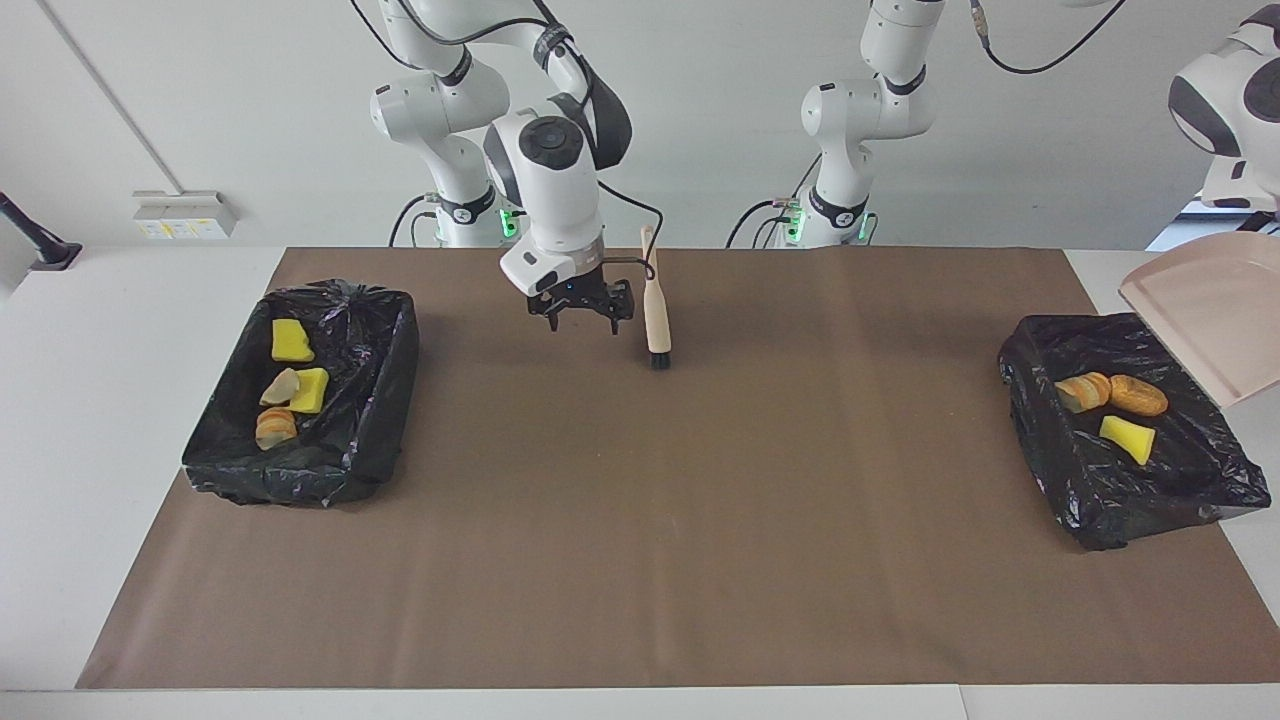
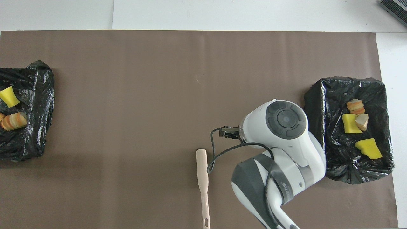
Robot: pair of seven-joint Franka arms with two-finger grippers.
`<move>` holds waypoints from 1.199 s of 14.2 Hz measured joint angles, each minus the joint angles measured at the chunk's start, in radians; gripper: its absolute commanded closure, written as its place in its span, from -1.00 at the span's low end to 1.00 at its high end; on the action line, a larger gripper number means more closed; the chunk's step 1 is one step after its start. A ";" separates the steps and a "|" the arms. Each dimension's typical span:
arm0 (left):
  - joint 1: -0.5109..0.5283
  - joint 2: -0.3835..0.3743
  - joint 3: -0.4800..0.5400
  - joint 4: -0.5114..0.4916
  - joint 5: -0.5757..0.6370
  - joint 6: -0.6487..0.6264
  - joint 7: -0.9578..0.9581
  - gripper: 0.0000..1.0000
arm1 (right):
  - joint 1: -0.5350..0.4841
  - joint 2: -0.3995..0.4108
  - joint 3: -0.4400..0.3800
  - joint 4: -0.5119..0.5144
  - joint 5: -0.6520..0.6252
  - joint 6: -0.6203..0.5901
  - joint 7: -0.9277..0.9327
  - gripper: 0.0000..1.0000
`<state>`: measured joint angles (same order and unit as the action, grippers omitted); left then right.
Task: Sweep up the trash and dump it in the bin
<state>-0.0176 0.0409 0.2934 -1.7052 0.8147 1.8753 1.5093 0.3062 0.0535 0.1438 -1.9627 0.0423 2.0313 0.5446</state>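
Two black-lined bins hold the trash. The bin (image 1: 385, 400) at the right arm's end has yellow sponge pieces (image 1: 292, 341) and bread lumps (image 1: 277, 427). The bin (image 1: 1050, 470) at the left arm's end has two bread lumps (image 1: 1138, 395) and a yellow sponge piece (image 1: 1127, 438). My left gripper (image 1: 1258, 220) holds the empty pink dustpan (image 1: 1205, 325) tilted above that bin. The brush (image 1: 656, 310) lies on the mat, bristles pointing away from the robots. My right gripper (image 1: 582, 318) hangs open and empty just beside its handle.
A brown mat (image 1: 640, 560) covers the table between the two bins. In the overhead view the right arm's hand (image 2: 286, 119) sits between the brush (image 2: 202, 178) and the bin (image 2: 314, 127) at its end.
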 measured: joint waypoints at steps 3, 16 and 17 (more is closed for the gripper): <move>-0.001 0.000 -0.139 -0.009 -0.152 -0.124 -0.166 1.00 | -0.067 0.000 -0.002 0.076 -0.003 -0.012 -0.046 -1.00; -0.014 0.209 -0.698 -0.057 -0.553 -0.142 -1.530 1.00 | -0.209 -0.115 -0.234 0.279 -0.035 -0.344 -0.407 -1.00; -0.014 0.227 -0.730 -0.046 -0.564 -0.127 -1.603 1.00 | -0.210 -0.129 -0.261 0.279 -0.035 -0.369 -0.437 -1.00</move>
<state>-0.0318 0.2675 -0.4362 -1.7517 0.2503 1.7479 -0.0941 0.0964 -0.0758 -0.1173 -1.6834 0.0072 1.6624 0.1079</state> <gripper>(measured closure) 0.674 0.000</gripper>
